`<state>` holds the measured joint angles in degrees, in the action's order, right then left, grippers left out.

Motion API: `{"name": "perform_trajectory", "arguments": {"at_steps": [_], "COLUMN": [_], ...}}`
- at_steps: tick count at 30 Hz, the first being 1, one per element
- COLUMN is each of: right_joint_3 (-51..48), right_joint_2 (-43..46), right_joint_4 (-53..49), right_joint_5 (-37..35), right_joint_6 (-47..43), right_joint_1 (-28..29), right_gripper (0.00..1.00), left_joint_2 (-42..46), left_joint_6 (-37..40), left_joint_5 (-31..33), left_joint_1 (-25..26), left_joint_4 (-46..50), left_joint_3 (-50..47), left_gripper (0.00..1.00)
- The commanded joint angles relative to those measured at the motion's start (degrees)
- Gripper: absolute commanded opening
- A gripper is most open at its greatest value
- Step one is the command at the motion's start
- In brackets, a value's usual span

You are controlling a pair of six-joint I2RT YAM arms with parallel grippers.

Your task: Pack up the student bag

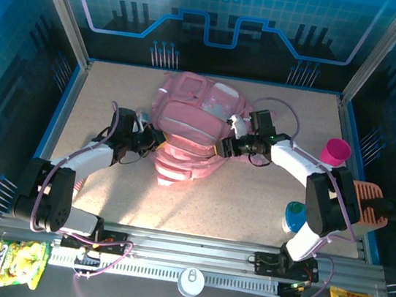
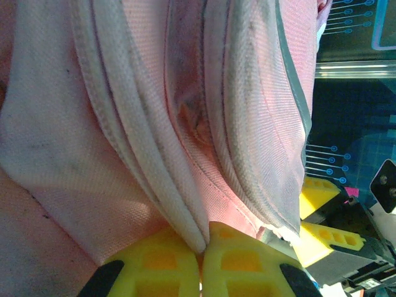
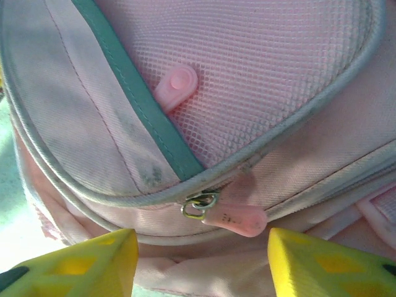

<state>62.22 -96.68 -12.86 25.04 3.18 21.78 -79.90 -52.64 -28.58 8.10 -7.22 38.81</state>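
Left hand is pinching a bag seam, anchoring it, I'd guess. Right hand is sitting half-wide, zip pull just ahead between its fingers, likely lining up to unzip.

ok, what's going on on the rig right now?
Both arms are working on the large soft pink fabric backpack lying mid-table. The left arm's fingers are pinched shut on a pale-trimmed fold of its fabric. The right arm's fingers stand open on either side of a pink rubbery zip pull and are not yet gripping it.
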Motion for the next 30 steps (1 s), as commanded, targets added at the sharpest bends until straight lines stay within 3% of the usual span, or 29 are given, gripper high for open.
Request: {"name": "perform_trajectory", "arguments": {"at_steps": [1, 12, 18, 20, 30], "right_joint_3": [-0.16, 4.82, 5.28, 5.22, 6.36], "right_joint_2": [0.98, -4.44, -4.01, -3.01, 1.50], "right_joint_4": [0.47, -2.02, -3.94, -5.54, -11.29], "right_joint_5": [-2.15, -6.74, -6.99, -7.68, -8.82], "right_joint_6": [-5.95, -11.30, -11.30, -10.59, -2.54], "right_joint_1": [1.62, 2.74, 3.03, 3.80, 10.86], "right_gripper": [0.53, 0.44, 0.15, 0.11, 0.10], "left_joint_2": [2.29, 2.30, 1.81, 1.50, -0.99], "left_joint_6": [0.05, -0.19, -0.87, -1.36, -7.07], "left_joint_5": [-3.17, -3.35, -3.44, -3.28, 4.00], "left_joint_1": [0.60, 0.60, 0.60, 0.67, 4.77], "left_joint_4": [-1.80, -1.87, -2.68, -3.38, -8.96], "left_joint_3": [1.88, 1.89, 1.91, 1.92, 1.70], "left_gripper": [0.00, 0.00, 0.00, 0.00, 0.00]}}
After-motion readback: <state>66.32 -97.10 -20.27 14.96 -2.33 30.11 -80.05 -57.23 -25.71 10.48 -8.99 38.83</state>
